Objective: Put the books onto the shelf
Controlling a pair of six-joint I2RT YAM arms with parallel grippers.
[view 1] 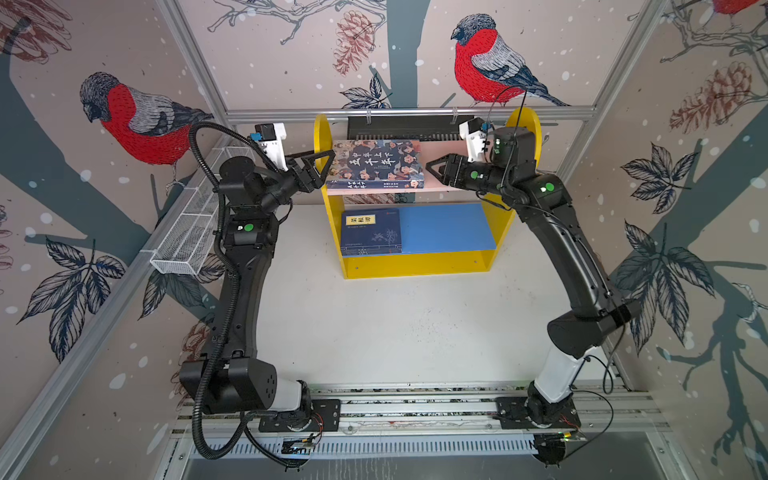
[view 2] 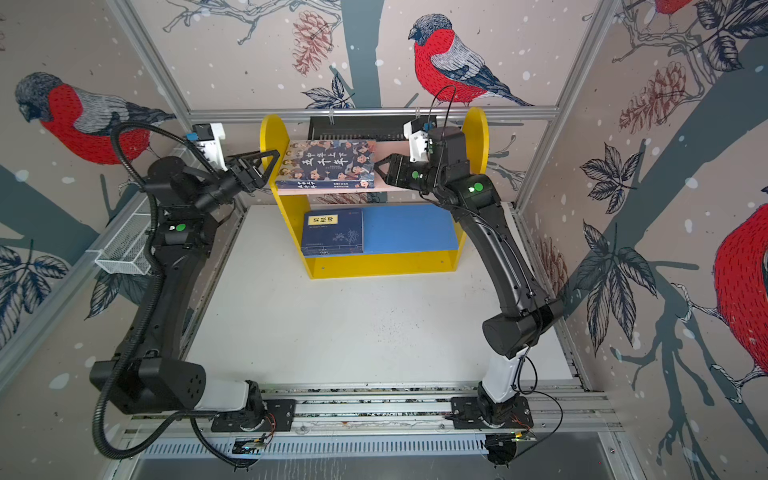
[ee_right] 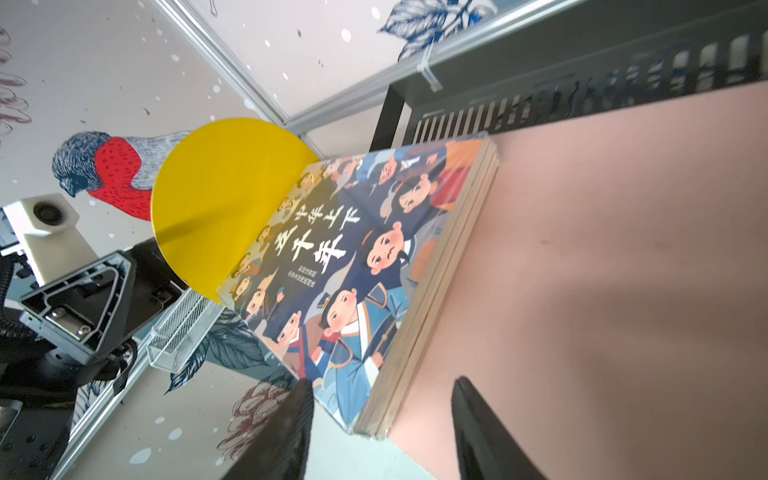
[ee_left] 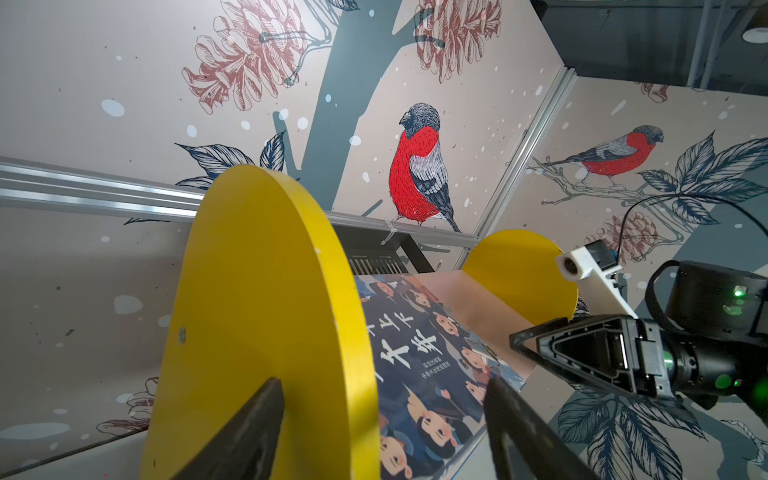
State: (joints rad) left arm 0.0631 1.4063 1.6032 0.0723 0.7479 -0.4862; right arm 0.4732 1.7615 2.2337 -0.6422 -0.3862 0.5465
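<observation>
We see the thick, face-illustrated book (view 1: pixel 376 164) flat on the pink board (view 1: pixel 442 156) of the shelf (view 1: pixel 415 266), with left gripper (view 1: pixel 329 163) and right gripper (view 1: pixel 429 167) both spread and empty.

My 2 arms bend inward at the elbows, left arm (view 1: pixel 245 291) and right arm (view 1: pixel 577 257), both forearms reaching forward and up. My left gripper (view 1: pixel 326 166) and right gripper (view 1: pixel 430 167) point toward each other at about the same height, tips well apart. The left's 2 fingers (ee_left: pixel 257 424) are spread wide, nothing clamped between them. The right's 2 fingers (ee_right: pixel 482 424) also stand apart, with no grip on anything.
</observation>
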